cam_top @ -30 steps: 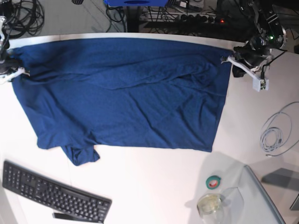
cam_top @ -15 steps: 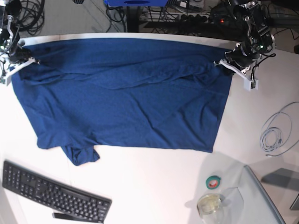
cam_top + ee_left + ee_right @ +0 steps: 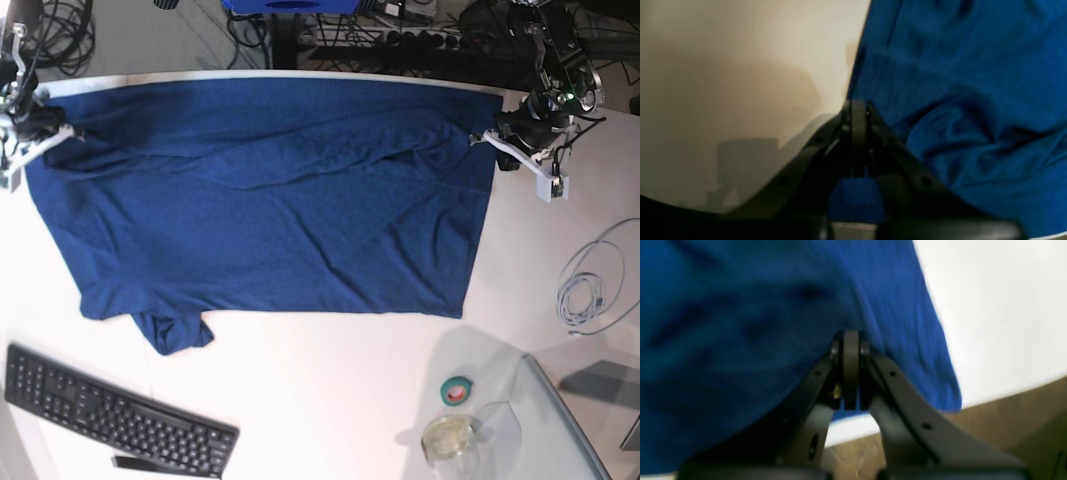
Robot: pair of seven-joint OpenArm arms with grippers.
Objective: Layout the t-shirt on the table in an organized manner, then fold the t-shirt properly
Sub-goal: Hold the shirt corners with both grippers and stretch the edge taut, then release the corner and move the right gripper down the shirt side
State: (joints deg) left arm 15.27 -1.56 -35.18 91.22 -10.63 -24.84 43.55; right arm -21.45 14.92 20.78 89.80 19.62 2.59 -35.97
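The t-shirt (image 3: 270,200) is plain dark navy blue, unprinted; the surface (image 3: 330,400) is white; the keyboard (image 3: 110,410) black; the tape roll (image 3: 458,391) green.

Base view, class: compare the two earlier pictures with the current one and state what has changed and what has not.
Both grippers, left gripper and right gripper, stay shut on the t-shirt's far corners. They swung inward, then apart again, drawing the far edge tauter. The near hem's right-hand corner shifted slightly; the sleeve, keyboard and tape roll stayed put.

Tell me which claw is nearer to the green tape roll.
Left. The left claw presses on the t-shirt near its far corner on the tape roll's side; the right claw grips the opposite far corner, across the table.
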